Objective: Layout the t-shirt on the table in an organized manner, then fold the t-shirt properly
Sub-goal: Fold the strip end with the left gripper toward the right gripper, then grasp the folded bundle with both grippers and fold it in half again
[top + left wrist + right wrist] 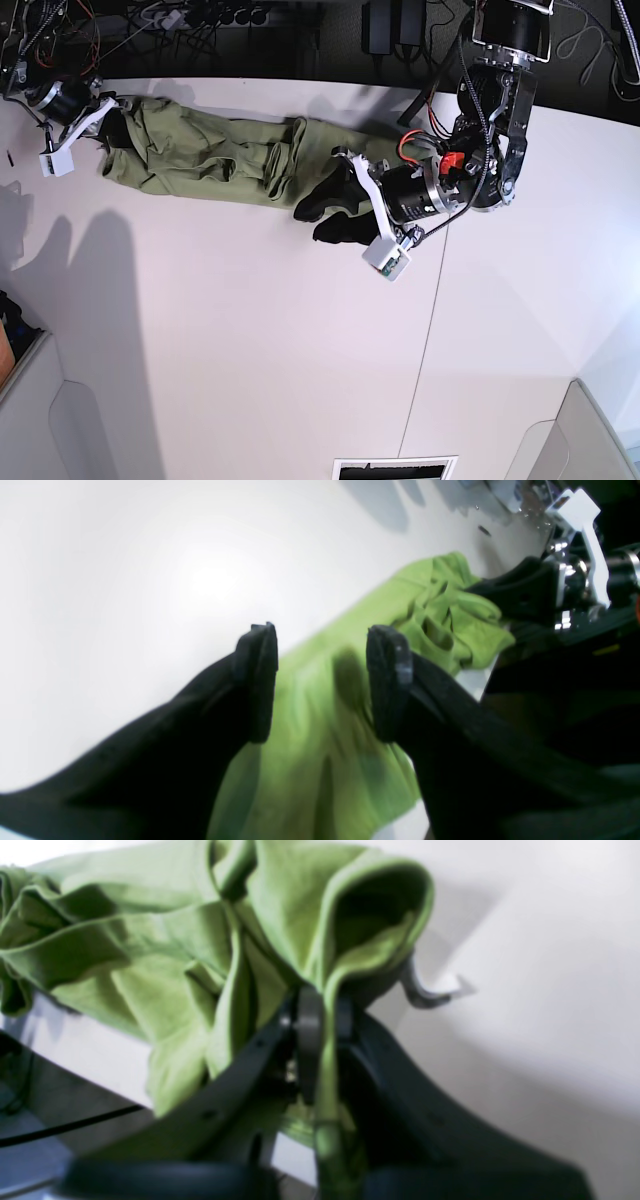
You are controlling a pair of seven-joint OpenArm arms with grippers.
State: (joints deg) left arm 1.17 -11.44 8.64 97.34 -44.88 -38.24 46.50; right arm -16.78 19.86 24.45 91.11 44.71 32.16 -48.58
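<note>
While the shirt (pixel 215 155) lies bunched in a long strip along the far edge of the worktop (pixel 250 340), your right tool (pixel 322 1015) is clenched on a fold of its hem or sleeve at one end, with cloth pinched between the pads. Your left tool (pixel 320 680) hangs released, jaws half open, just above the other end, touching nothing. To spread it well, bring the left tool down on 1 edge only, not a wad of 2 layers, and clamp before either arm pulls. Then draw both ends apart evenly and toward the middle of the worktop, keeping the cloth low so the twisted centre unrolls instead of lifting. Watch the table edge near the right tool; fabric could slip over.
</note>
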